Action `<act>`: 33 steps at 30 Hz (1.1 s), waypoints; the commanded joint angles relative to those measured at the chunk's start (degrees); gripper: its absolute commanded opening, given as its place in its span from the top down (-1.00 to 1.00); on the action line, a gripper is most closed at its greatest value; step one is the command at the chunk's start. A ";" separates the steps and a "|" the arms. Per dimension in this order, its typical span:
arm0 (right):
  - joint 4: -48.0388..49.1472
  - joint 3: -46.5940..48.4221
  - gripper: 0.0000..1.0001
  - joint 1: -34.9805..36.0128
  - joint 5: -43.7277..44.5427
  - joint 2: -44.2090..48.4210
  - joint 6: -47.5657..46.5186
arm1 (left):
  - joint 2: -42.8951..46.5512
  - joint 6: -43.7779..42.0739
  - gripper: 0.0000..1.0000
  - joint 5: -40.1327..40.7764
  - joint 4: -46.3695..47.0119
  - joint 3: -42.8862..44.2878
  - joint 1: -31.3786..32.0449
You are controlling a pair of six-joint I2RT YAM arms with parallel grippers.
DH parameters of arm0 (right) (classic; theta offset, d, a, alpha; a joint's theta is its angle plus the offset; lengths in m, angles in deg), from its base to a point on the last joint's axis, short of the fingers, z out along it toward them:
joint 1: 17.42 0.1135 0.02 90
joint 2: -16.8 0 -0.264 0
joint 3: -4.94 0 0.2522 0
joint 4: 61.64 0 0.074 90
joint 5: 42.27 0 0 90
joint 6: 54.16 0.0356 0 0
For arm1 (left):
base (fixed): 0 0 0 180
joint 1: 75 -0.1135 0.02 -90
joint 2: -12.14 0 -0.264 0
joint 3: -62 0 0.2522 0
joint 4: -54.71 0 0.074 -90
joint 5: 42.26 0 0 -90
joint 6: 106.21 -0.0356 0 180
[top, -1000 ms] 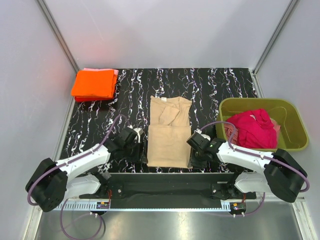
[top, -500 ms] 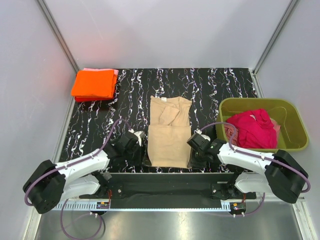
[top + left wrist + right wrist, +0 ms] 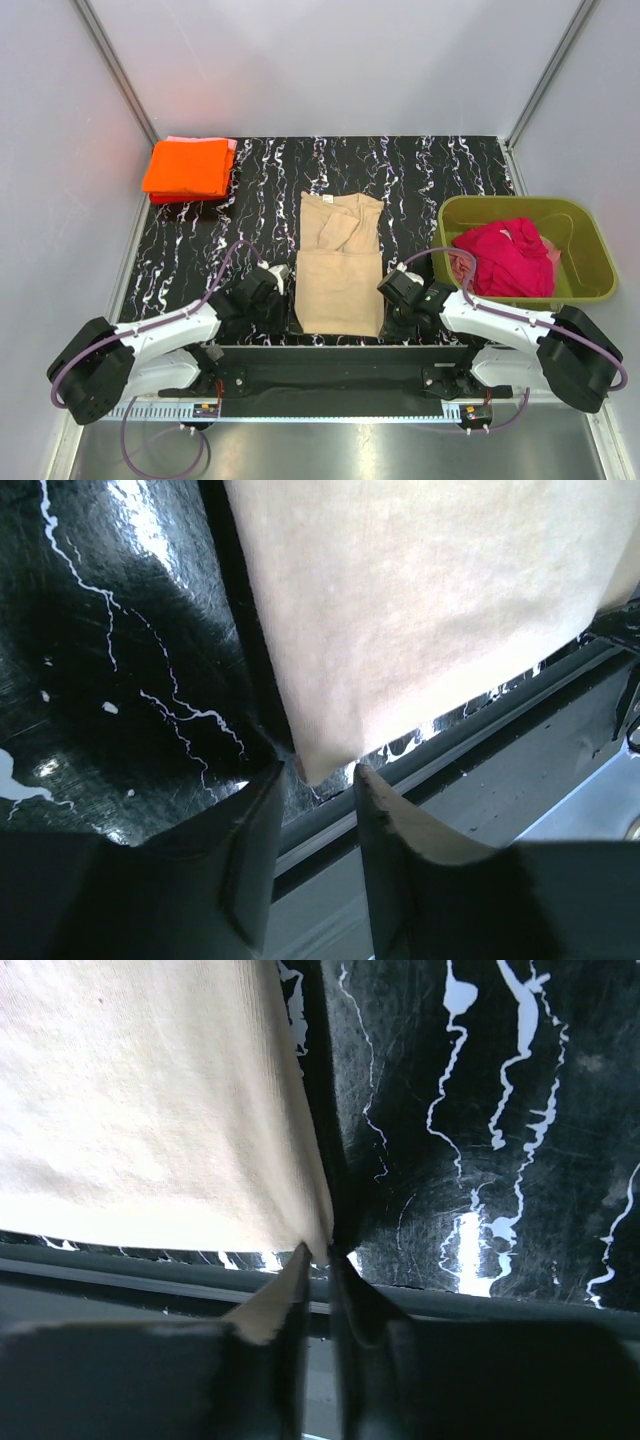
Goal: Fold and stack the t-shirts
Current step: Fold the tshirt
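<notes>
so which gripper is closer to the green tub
Right. The right gripper is at the tan t-shirt's near right corner, just left of the tub; the left gripper is at its near left corner, farther away.

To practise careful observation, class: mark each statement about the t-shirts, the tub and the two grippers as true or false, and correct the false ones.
1. The magenta t-shirt lies bunched in the olive tub. True.
2. The orange t-shirt lies spread open mid-table. False: it sits folded at the far left corner of the table.
3. The left gripper has its jaws apart at a near corner of the tan t-shirt. True.
4. The right gripper hangs over the tub. False: it is at the tan t-shirt's near right corner.
</notes>
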 commanded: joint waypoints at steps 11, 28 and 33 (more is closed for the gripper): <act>-9.40 4.60 1.00 1.50 4.09 6.21 -1.33 | 5.47 0.66 1.00 3.18 -3.32 2.65 1.28; -19.24 14.62 1.00 1.94 6.28 15.54 -5.55 | 12.61 3.22 1.00 12.85 -19.94 15.74 8.13; -21.79 22.26 1.00 1.68 11.47 10.80 -11.35 | 7.78 -1.08 1.00 16.81 -21.96 24.43 6.38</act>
